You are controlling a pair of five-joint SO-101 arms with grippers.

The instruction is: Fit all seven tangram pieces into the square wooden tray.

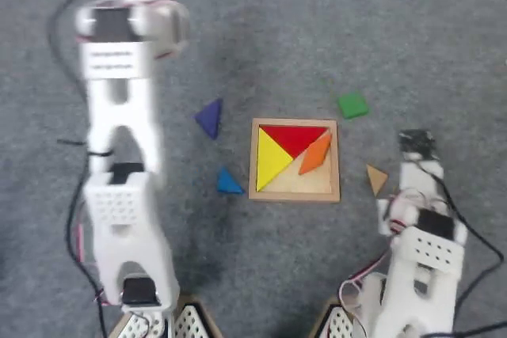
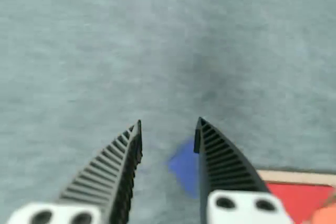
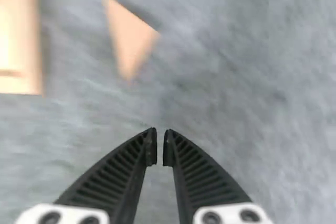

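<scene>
Spread-apart left claw (image 2: 169, 123) hangs over the indigo triangle (image 2: 184, 167), flat on the grey ground (image 2: 157, 35) near the wooden tray (image 2: 294, 176) (light, rigid, probably slick wood), so pinching across its edges looks safest.

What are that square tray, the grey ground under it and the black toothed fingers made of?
Tray: pale, matte wood, judging by its light tan frame and floor. Ground: grey carpet or felt, going by its fuzzy mottled nap. Left arm's fingers: probably matte black plastic, with moulded ridges.
</scene>
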